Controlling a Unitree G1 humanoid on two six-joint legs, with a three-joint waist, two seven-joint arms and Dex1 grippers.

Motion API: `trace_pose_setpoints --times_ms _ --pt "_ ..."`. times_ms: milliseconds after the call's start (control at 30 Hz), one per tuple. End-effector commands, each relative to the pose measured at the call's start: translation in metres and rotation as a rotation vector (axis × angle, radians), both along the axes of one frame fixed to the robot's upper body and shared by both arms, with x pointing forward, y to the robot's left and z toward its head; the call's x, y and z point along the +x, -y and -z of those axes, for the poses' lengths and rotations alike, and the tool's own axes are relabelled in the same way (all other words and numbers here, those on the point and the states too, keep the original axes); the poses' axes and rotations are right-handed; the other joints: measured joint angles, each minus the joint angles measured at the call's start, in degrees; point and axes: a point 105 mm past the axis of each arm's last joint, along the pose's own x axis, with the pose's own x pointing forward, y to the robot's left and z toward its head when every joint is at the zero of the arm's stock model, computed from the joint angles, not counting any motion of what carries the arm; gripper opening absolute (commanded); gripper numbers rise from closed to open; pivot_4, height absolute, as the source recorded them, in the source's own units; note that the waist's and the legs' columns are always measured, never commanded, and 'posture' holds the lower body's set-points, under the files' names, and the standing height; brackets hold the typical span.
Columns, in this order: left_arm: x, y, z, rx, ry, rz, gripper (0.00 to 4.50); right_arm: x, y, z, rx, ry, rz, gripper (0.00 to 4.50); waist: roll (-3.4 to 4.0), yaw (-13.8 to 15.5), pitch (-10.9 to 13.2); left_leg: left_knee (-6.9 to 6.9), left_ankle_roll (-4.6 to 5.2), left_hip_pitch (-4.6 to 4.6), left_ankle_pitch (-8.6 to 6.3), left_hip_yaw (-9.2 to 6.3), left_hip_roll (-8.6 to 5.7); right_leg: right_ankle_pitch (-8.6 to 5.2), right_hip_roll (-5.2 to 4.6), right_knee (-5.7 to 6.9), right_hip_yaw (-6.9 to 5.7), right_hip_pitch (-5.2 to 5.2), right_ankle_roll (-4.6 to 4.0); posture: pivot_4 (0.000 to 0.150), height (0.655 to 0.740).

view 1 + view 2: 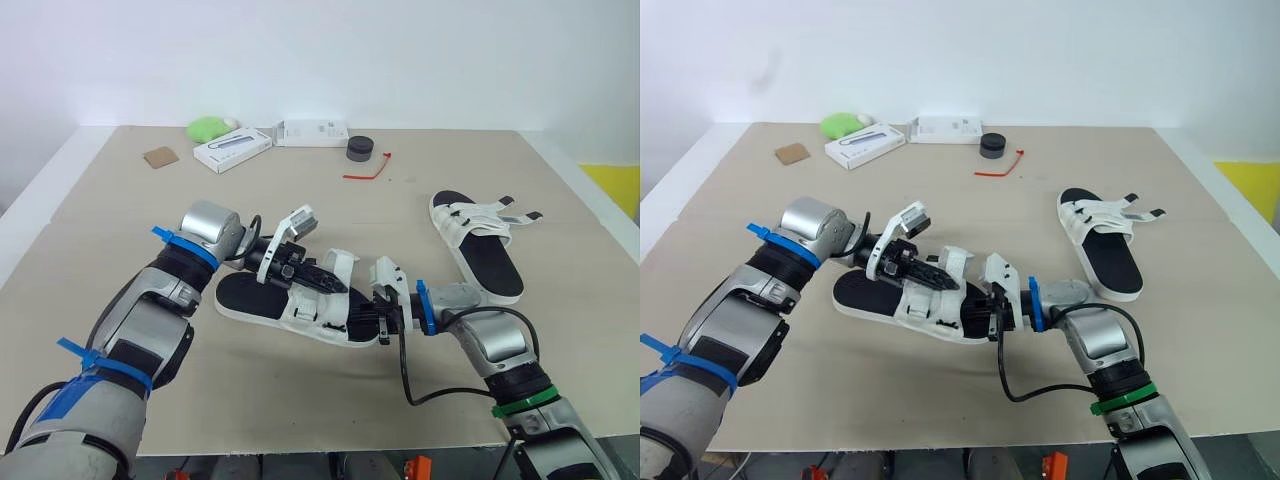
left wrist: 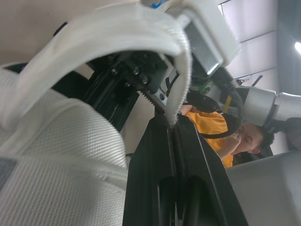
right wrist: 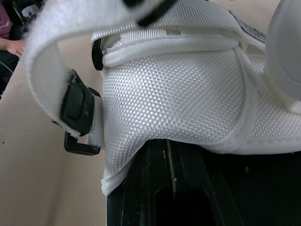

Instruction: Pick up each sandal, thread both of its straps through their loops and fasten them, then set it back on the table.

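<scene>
Two sandals: near sandal (image 1: 245,297) (left pincer (image 1: 335,287), right pincer (image 1: 368,320) at it), far sandal (image 1: 490,265).

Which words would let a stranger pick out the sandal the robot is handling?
Start at the beige table and look near its middle, between the two arms. There sits a black-soled sandal with white straps, the left gripper pinching one strap and the right gripper at its side. The matching sandal farther right lies alone, untouched.
</scene>
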Motion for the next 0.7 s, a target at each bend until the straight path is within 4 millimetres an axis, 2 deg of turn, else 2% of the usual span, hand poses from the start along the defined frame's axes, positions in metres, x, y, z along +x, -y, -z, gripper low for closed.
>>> trace_pose_setpoints --times_ms 33,167,300,500,700 --pt "0.007 -0.002 0.015 0.063 0.047 -0.024 0.02 -0.009 0.012 0.044 -0.119 -0.150 0.061 0.00 0.01 0.00 -0.01 0.00 0.00 0.01 0.00 0.00 0.00 0.00 0.00 0.00 0.00 0.02 0.00 0.150 0.7400" --pt "0.020 -0.002 0.026 0.098 0.110 -0.078 0.02 -0.008 0.011 0.044 -0.120 -0.146 0.057 0.00 0.01 0.02 -0.02 0.01 0.00 0.03 0.00 0.00 0.00 0.00 0.00 0.00 0.00 0.05 0.00 0.150 0.7400" --pt "0.024 0.001 0.026 0.095 0.142 -0.071 0.02 -0.009 0.011 0.044 -0.119 -0.146 0.054 0.00 0.01 0.02 -0.02 0.02 0.00 0.03 0.00 -0.01 0.00 0.00 0.00 0.01 0.00 0.05 0.01 0.150 0.7400" --pt "0.012 -0.005 0.040 0.137 0.294 0.091 0.02 -0.009 0.012 0.044 -0.117 -0.149 0.058 0.00 0.06 0.00 -0.05 0.03 0.00 0.05 0.00 0.00 0.00 0.00 0.00 0.01 0.00 0.08 0.00 0.150 0.7400" --pt "0.005 -0.006 0.031 0.070 0.432 0.188 0.02 -0.009 0.013 0.044 -0.113 -0.153 0.061 0.00 0.09 -0.02 -0.07 0.02 0.08 0.06 -0.04 0.00 0.03 -0.03 0.05 0.03 0.00 0.10 -0.03 0.150 0.7400"
